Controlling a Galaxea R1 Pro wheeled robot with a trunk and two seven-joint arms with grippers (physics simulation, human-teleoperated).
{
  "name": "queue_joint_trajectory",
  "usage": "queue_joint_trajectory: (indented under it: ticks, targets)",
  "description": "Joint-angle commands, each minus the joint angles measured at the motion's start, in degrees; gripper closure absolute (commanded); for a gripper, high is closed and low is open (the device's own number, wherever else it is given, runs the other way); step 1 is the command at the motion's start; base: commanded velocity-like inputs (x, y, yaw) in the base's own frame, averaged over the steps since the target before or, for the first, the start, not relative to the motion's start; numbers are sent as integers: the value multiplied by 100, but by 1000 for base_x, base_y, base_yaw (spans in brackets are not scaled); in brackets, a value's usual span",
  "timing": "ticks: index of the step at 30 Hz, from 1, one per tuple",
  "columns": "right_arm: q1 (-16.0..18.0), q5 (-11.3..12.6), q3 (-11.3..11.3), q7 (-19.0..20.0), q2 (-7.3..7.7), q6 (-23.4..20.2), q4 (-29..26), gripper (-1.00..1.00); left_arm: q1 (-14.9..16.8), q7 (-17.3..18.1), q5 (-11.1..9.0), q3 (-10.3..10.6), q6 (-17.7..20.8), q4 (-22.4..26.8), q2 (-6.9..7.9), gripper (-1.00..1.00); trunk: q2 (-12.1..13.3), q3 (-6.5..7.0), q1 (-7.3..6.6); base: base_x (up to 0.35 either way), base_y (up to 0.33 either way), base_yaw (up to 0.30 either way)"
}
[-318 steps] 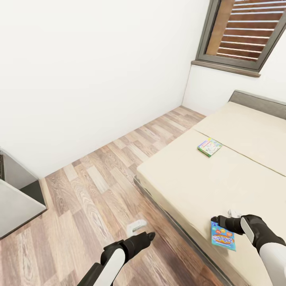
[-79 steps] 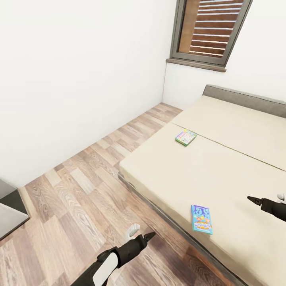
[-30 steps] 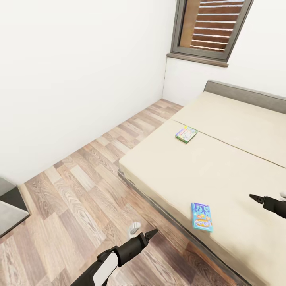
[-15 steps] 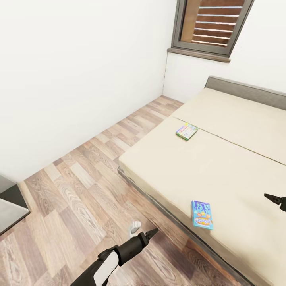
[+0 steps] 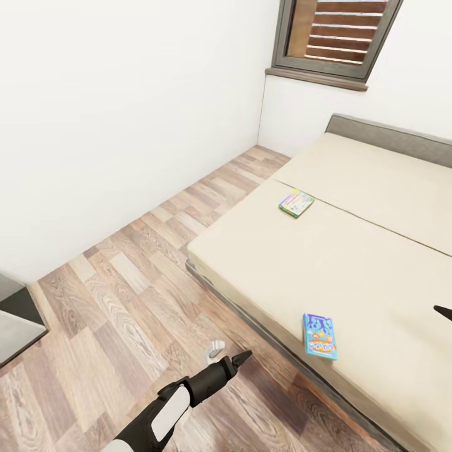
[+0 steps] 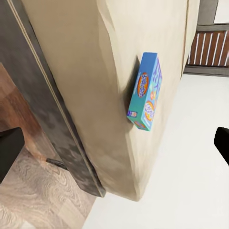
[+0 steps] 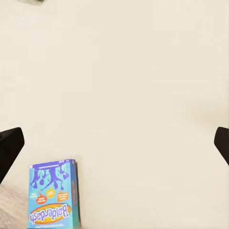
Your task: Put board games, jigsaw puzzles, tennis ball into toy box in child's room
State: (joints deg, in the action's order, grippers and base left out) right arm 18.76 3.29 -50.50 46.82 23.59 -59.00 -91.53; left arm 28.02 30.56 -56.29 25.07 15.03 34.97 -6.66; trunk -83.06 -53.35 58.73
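Right gripper point(image 5: 443, 311) pulls back off the blue Balderdash box point(image 5: 320, 336), now wide open and empty; box lies near the bed point(image 5: 376, 263) edge. Left gripper point(image 5: 226, 359) hangs over the floor, also open, empty. Neither game grasped yet.

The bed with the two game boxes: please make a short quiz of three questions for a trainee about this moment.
1. True or false: the blue game box lies flat on the bed near its floor-side edge.
2. Which box is closer to the window? A) the blue one B) the green-edged game box
3. Fill in: the left gripper hangs over the wood ____.

Key: 1 true; 2 B; 3 floor.
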Motion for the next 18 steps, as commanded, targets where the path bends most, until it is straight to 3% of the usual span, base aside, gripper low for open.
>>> queue_joint_trajectory:
  ticks: [1, 18]
  targets:
    - [4, 32, -8, 0, 1, -47, -1, -100, 4, 6, -59, 6, 47, -1, 1, -100, -2, -13, 0, 0, 0, 0]
    - [-43, 16, -165, 353, 38, -82, -69, -100, 164, 36, -62, 16, 35, -15, -16, -100, -2, -171, 0, 0, 0, 0]
